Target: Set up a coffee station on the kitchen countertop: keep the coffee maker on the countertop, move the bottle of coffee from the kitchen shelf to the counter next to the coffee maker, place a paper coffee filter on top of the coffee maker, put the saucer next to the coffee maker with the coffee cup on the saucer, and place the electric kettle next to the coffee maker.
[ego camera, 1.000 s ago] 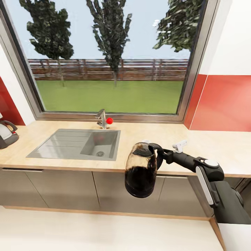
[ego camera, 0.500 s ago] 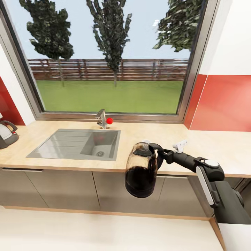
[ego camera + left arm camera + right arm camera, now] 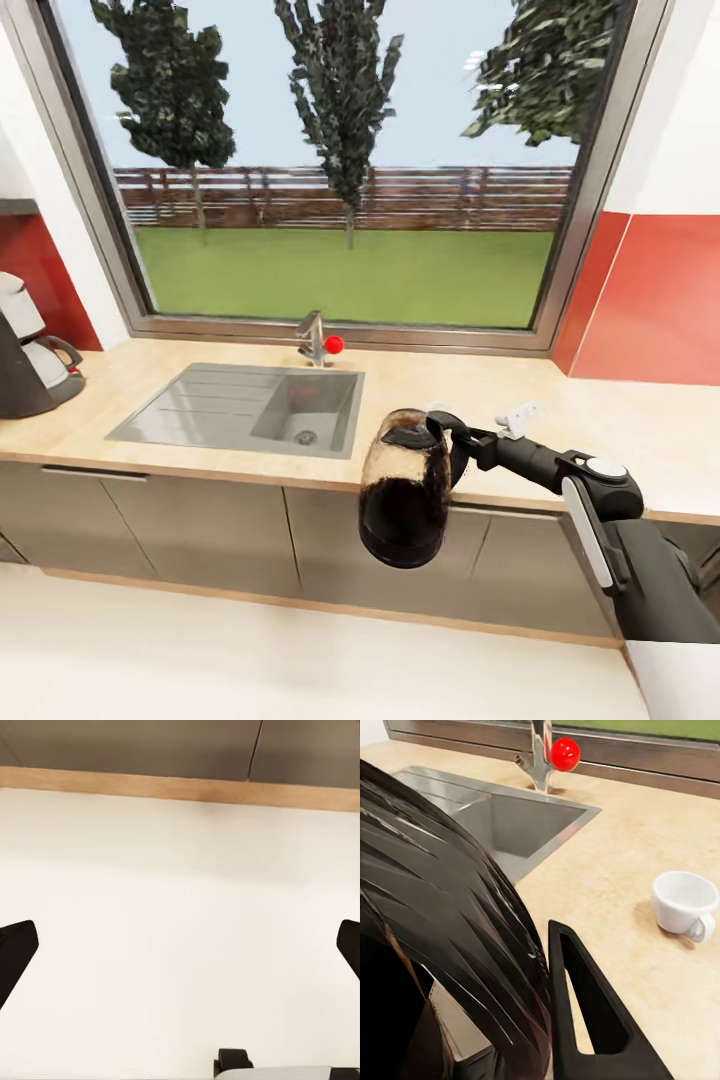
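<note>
The view has swung left, revealing the coffee maker (image 3: 30, 355) at the worktop's (image 3: 420, 385) left edge. The right gripper (image 3: 462, 440) stays clamped on the kettle (image 3: 405, 490); the left fingers (image 3: 15, 956) are apart.

We note a glossy, glass-like electric kettle (image 3: 405, 490), a matt wood-look countertop (image 3: 420, 385) (light grain), and a brushed-metal sink (image 3: 200, 410).

- Electric kettle (image 3: 405, 498): dark, glassy, upright, held off the countertop (image 3: 420, 385) just beyond its front edge.
- Coffee maker (image 3: 28, 350): black-and-white, upright at the countertop's far left end.
- Coffee cup (image 3: 684, 904): white, upright on the countertop, apparently without a saucer.
</note>
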You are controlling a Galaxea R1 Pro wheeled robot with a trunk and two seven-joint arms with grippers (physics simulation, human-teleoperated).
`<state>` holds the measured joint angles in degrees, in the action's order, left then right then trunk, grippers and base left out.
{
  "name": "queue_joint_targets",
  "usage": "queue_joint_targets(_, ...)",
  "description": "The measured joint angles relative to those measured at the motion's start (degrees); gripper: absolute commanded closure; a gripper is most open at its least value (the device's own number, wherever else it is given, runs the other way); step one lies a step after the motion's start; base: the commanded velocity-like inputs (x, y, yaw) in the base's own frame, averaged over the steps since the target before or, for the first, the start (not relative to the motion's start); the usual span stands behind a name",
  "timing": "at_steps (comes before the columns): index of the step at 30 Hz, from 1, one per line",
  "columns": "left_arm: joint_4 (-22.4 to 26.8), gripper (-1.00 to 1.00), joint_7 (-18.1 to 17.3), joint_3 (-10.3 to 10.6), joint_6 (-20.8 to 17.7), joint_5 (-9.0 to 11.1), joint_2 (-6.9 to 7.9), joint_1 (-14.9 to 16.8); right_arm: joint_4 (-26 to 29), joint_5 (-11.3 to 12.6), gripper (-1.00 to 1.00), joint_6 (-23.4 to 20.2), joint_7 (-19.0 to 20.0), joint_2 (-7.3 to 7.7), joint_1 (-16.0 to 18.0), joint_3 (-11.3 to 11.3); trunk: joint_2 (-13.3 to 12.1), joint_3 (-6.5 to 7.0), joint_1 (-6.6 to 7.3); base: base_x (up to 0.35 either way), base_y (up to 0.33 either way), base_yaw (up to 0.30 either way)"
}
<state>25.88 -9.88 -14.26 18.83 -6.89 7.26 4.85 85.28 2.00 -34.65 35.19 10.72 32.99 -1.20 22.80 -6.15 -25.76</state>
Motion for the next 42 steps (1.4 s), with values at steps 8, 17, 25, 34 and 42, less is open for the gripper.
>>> queue_joint_targets(8, 0.03, -1.00, 0.00, -0.16, 0.01, 0.19, -0.01, -0.01, -0.02, 0.01, 1.00, 0.02, 0.01, 0.01, -0.01, 0.05, 0.00, -0.31, 0.00, 0.000, 0.191, 0.243)
queue_joint_targets(17, 0.10, -1.00, -0.01, -0.30, 0.01, 0.29, 0.07, -0.01, -0.02, 0.01, 1.00, 0.02, 0.01, 0.01, -0.01, 0.05, 0.00, -0.66, 0.00, -0.002, 0.302, 0.244)
queue_joint_targets(25, 1.16, -1.00, 0.02, -0.19, 0.03, 1.28, 0.11, 0.11, 0.04, 0.02, 1.00, 0.17, 0.06, -0.03, -0.01, 0.04, 0.00, -0.97, -0.01, -0.068, 0.305, 0.245)
queue_joint_targets(34, 4.87, -1.00, 0.13, -0.02, -0.67, 1.41, 0.05, 1.76, 0.15, 0.01, 1.00, 0.26, 0.03, -0.37, 0.00, -0.02, 0.00, -1.32, 0.01, 0.035, 0.261, 0.249)
queue_joint_targets(42, 7.44, -1.00, -4.99, 1.18, -0.62, 1.07, -0.05, 2.83, 0.59, -0.06, 1.00, 0.19, -0.24, -1.19, 0.13, -0.32, 0.01, -1.63, 0.00, 0.015, 0.026, 0.249)
